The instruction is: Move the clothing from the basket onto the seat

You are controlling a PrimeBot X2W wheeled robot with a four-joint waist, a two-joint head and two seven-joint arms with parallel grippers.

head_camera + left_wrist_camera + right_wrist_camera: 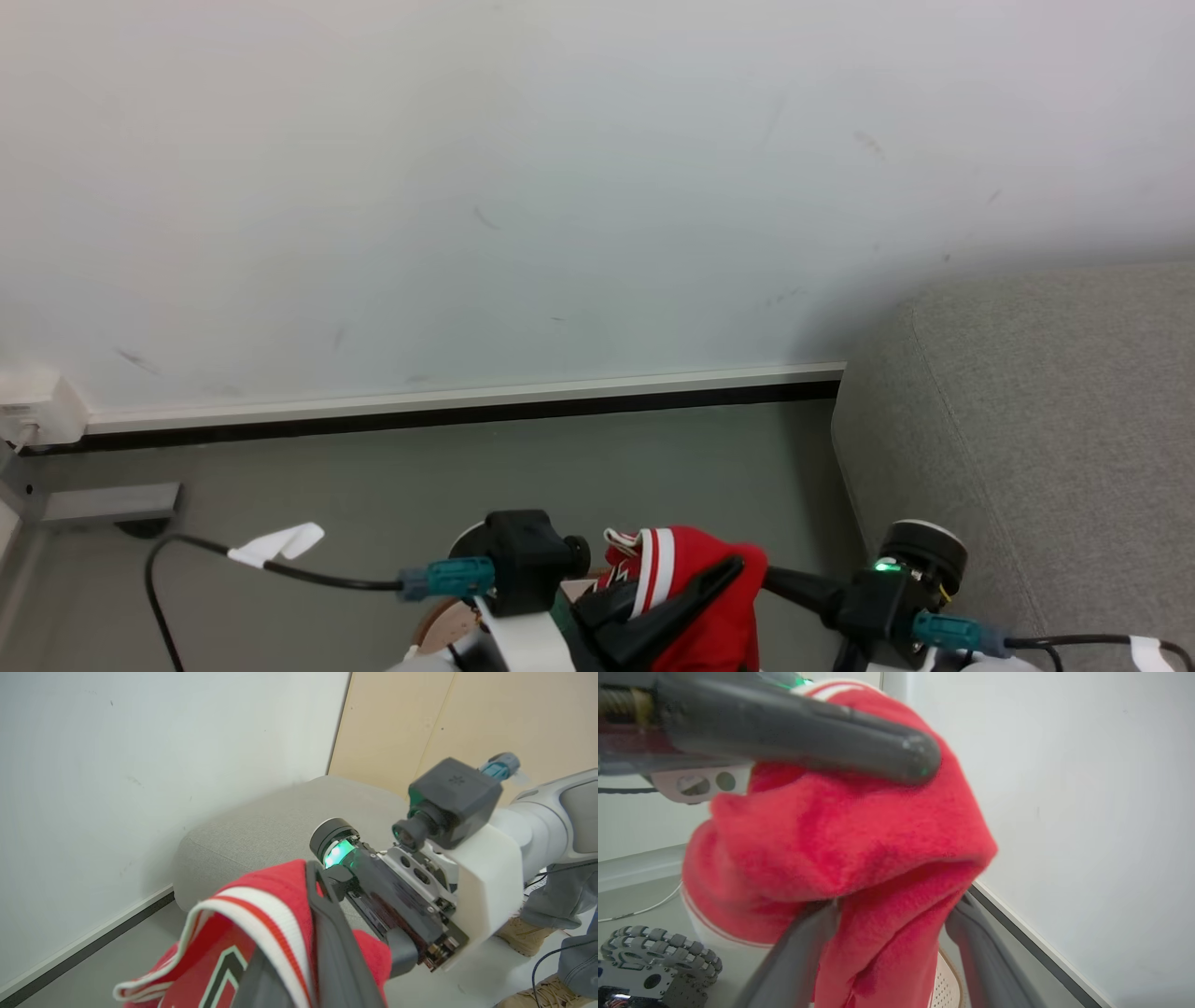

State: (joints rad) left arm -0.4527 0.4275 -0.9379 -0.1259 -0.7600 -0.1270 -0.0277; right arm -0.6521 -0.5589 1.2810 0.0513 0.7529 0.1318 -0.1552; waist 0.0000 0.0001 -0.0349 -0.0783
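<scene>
the wall (560, 187) takes the head view from 9 through 12 to 2 o'clock, with the grey floor (579, 467) below it toward 6. the seat (1046, 420) stands at 4 o'clock, beside the wall. the clothing (695, 574) is at 6 o'clock in that view, a red bunch with white stripe trim held in the air between the two arms, off the seat and on its 9 o'clock side. in the left wrist view, dark-and-white lettering shows on a fold hanging toward 7 o'clock. the basket (944, 982) shows as a strip of perforated cream wall with a brown rim at 5 o'clock in the right wrist view, past the hanging cloth. the left gripper (292, 924) is clamped on the striped edge, its fingers close together with cloth between them. the right gripper (892, 910) has its fingers fully open, with a thick red fold filling the gap and touching both. a person's boot (518, 938) stands on the floor at 4 o'clock in the left wrist view.
</scene>
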